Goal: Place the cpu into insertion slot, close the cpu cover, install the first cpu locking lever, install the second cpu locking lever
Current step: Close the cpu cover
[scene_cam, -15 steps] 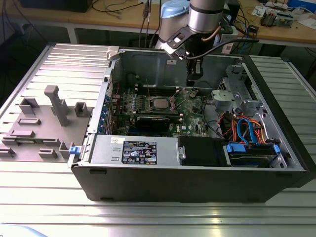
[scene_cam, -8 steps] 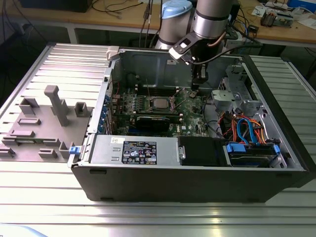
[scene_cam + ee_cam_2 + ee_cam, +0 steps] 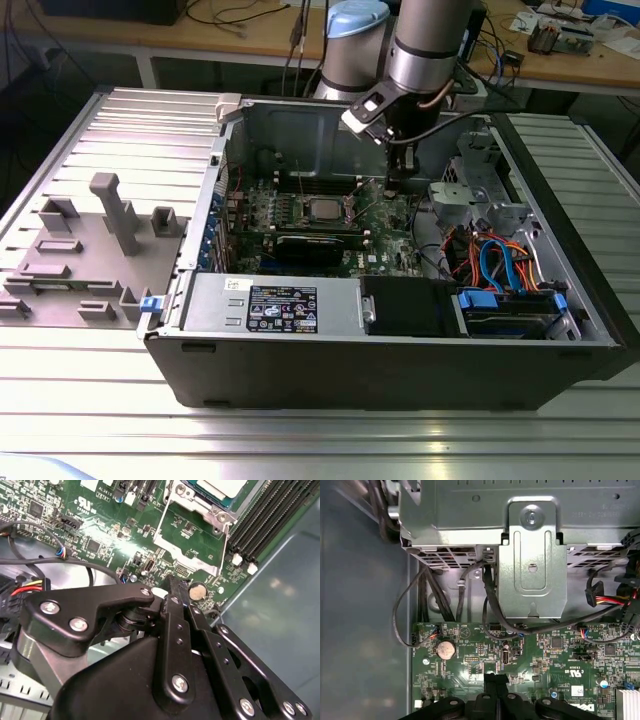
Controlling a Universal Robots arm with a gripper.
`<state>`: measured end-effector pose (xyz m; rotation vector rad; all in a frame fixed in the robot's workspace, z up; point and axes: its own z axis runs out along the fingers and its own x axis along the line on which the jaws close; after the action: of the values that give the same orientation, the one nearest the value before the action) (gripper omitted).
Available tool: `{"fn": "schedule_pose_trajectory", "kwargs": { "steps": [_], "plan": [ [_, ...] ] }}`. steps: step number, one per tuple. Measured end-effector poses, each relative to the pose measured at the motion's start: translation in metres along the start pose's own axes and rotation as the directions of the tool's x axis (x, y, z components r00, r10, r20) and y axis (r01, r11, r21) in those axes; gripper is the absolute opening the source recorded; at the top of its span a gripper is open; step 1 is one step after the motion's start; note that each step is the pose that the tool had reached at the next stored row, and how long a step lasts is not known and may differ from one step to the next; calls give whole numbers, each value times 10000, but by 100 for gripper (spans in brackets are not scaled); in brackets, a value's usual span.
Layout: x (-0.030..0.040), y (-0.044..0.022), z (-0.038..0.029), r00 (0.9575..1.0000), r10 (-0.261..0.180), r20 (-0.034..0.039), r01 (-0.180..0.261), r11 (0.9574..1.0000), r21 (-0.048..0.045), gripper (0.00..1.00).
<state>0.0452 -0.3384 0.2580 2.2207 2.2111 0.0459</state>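
While the arm reached down into the open computer case (image 3: 350, 370), the gripper (image 3: 397, 182) stood over the green motherboard (image 3: 262, 205), to the exterior view's right of the cpu (image 3: 322, 210). Its two black fingers (image 3: 491, 680) were pressed together in both wrist views, with nothing pinched between them. The tips were held above the board, not touching it. The cpu sat in the insertion slot (image 3: 186, 495), its pale metal top showing inside the silver rim. The cpu cover (image 3: 186, 556) was swung open away from the slot, so that green board showed through its window, and the gripper's tips lay just beside the cover's far edge. A round coin battery (image 3: 445, 650) lay near the fingertips, apart from them. Long dark memory slots (image 3: 265, 515) ran beside the socket. Past the board's edge, in the first wrist view, a grey metal bracket (image 3: 532, 565) rose from the case, with black cables (image 3: 490, 605) looping under it. The case rested on a ribbed metal table (image 3: 100, 400), and a grey fixture (image 3: 100, 240) with upright posts sat on the table to the exterior view's left of the case
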Motion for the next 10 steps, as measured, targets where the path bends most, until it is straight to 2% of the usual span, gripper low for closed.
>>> {"fn": "schedule_pose_trajectory", "kwargs": {
  "steps": [5, 10],
  "plan": [
    [-2, -16, 100, 10000, -18, 1, 18, 10000, 21, 11],
    [-3, -101, 147, 10000, -46, 1, 46, 10000, 43, 11]
  ]
}}
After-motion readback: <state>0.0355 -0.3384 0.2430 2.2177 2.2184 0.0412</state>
